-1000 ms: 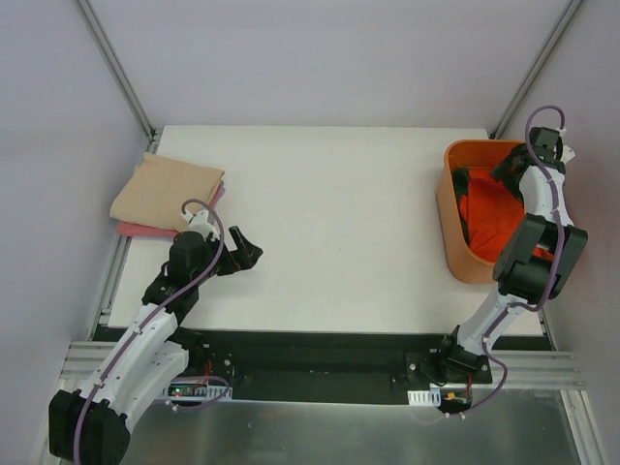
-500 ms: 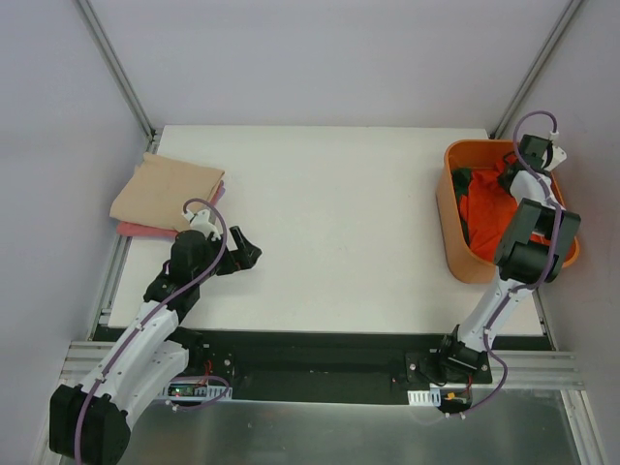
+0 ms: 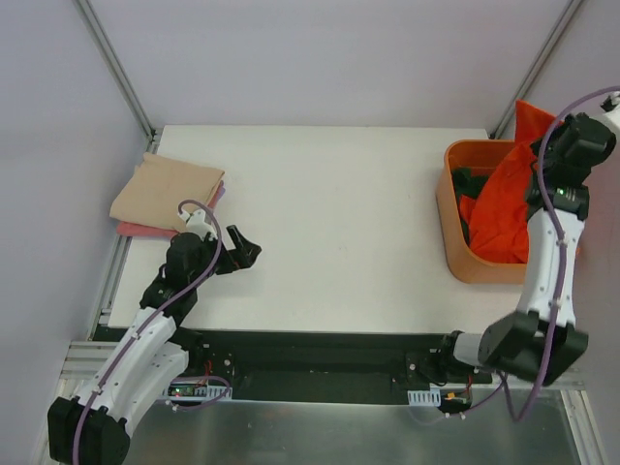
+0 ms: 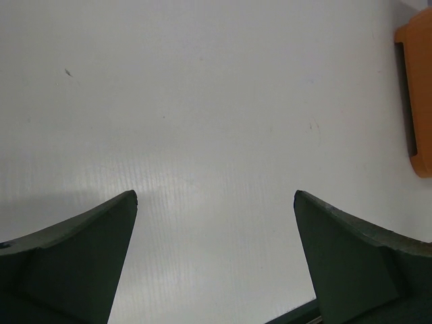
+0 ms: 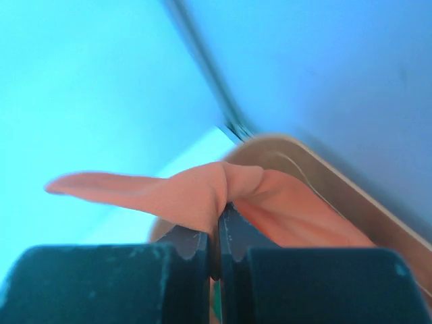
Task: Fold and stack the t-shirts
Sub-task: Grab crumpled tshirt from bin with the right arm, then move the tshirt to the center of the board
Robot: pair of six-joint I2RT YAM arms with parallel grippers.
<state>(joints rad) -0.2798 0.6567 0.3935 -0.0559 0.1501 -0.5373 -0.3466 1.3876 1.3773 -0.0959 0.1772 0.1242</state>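
Left gripper (image 4: 214, 197): lower left of the overhead view, low over the table, jaws spread wide with nothing between them.
Table (image 3: 339, 203): white surface mid-frame, probably where the next shirt gets spread.
Right gripper (image 5: 217, 226): raised at the right edge, jaws pinched tight on a bunched fold of cloth.
Orange t-shirt (image 3: 502, 208): hangs from that pinch, its lower part down inside the orange bin (image 3: 453, 237) at centre right.
Dark green t-shirt (image 3: 467, 182): in the bin, just beside the orange cloth and partly under it.
Folded stack: upper left, at the table's left edge, the beige t-shirt (image 3: 167, 192) lying folded on the pink t-shirt (image 3: 136, 231).
Step in hand: likely drawing the orange shirt out of the bin.
Doing it well: raise it until the hem clears the rim, so it neither drags the green shirt nor tips the bin. Then carry it left to mid-table. The hold is on a bunch, not an edge, so the open left gripper should take a free corner to spread it flat.
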